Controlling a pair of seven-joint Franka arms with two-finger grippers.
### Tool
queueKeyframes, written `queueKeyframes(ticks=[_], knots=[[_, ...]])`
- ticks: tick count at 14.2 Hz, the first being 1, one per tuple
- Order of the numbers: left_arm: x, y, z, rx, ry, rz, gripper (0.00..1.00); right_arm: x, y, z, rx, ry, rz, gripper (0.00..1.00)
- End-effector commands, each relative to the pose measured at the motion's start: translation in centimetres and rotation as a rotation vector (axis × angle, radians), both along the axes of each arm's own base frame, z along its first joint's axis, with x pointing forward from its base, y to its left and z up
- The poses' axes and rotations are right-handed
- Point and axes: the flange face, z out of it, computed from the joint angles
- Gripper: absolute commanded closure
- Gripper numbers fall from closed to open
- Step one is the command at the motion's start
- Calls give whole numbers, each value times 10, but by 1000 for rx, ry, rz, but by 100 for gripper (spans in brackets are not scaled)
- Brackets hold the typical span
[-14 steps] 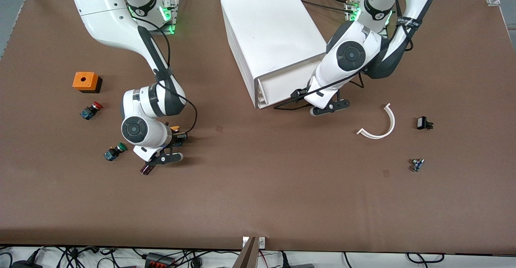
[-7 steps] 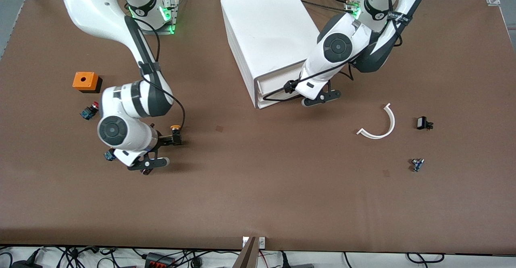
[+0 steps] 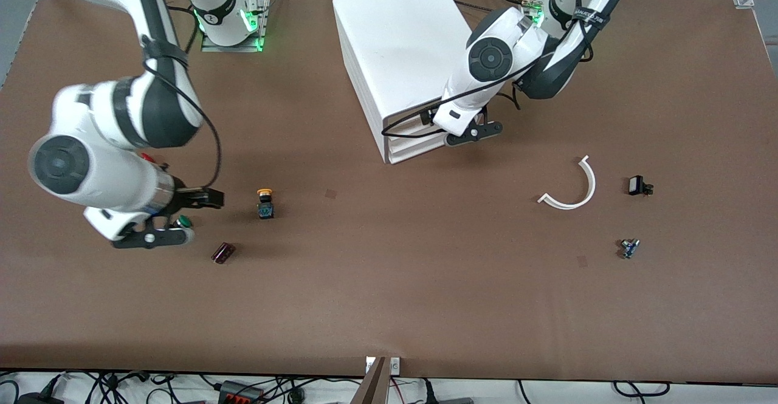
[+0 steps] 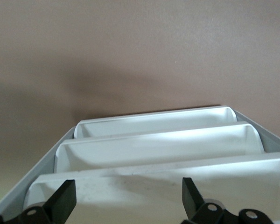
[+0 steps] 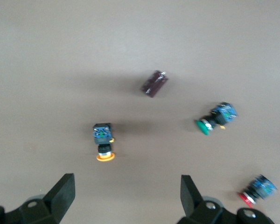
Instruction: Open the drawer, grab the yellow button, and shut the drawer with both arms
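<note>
Yellow-capped dark-bodied pushbutton [image 3: 264,203] is lying freed on brown table [image 3: 389,282]; right gripper [image 5: 123,196] is hanging spread above it, while left gripper [image 4: 126,198], also spread, is facing white plastic top drawer [image 4: 158,184], apparently for closing.

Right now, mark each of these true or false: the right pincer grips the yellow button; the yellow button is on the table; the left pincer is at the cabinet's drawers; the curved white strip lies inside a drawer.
1. The right pincer grips the yellow button. False: open, holding nothing.
2. The yellow button is on the table. True.
3. The left pincer is at the cabinet's drawers. True.
4. The curved white strip lies inside a drawer. False: it lies on the table.
</note>
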Motion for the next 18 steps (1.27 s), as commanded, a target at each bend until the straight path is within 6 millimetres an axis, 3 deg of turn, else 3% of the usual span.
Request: queueKeyframes(ticks=[1,3,5,9,13,16,18], knots=[[-12,0,9,-1,19,30,0,-2,-18,55,-14,-20,-16,0],[-10,2,11,0,26,18,0,-4,-33,83,-24,-26,-42,0],[8,17,20,-8,-4,15,0,-7,-50,105,-26,-42,-70,0],[57,69,39,-29,-74,-41,0,-17,-88,141,0,-90,-115,0],[114,120,101,133,-167,-191,0,-34,-134,145,60,-80,-165,0],[156,168,144,100,-169,-327,0,-43,-170,161,102,-113,-197,0],[167,196,164,82,-159,-369,0,-50,-184,167,112,-118,-202,0]])
